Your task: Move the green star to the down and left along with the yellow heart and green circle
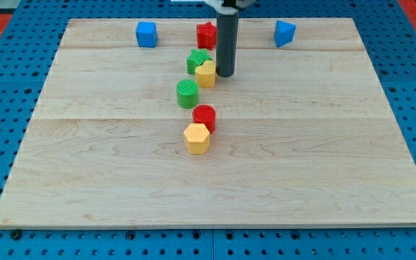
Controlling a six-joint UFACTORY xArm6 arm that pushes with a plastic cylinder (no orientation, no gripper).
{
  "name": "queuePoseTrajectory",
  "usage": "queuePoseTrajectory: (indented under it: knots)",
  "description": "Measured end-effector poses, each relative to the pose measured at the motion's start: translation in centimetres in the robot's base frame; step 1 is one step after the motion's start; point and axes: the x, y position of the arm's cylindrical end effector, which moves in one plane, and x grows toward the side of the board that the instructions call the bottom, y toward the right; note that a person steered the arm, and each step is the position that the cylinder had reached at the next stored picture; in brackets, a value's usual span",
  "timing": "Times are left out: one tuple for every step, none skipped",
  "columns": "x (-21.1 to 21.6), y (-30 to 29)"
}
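Observation:
The green star (198,61) sits near the view's top centre, touching the yellow heart (206,74) just below and right of it. The green circle (188,94) lies a little lower and to the left, apart from them. My tip (225,74) stands on the board right beside the yellow heart's right side, close to touching it. The rod rises straight up out of the view's top.
A red cylinder (204,118) and a yellow hexagon (196,138) touch each other below the green circle. A red block (206,34), a blue cube (146,34) and a blue block (284,33) line the wooden board's (323,166) top edge.

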Motion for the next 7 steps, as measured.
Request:
queuePoseTrajectory:
  knots:
    - [0.9, 1.3]
    - [-2.3, 0.4]
    - [-5.3, -1.6]
    - [-3.9, -6.4]
    - [-3.7, -8.7]
    - [-3.7, -6.4]
    - [-2.9, 1.3]
